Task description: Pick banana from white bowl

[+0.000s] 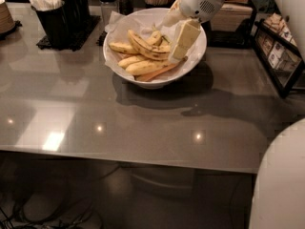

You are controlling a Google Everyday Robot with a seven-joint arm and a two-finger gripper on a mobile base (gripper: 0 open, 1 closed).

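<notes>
End effector [180, 43]: low over the bowl's [193, 65] right side; width I can't tell.
Banana [143, 46]: atop the pile in the bowl.
Risk: crowded fruit, so I could grab a neighbour or the paper [119, 20].

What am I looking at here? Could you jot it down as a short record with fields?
Surface: grey table
Container: white bowl, paper-lined, toward the table's back
Contents: several bananas; the banana to pick is long, brown-speckled and lies on top
Robot part: gripper, reaching down into the bowl's right side beside the bananas
Banana lifted: not yet
</notes>
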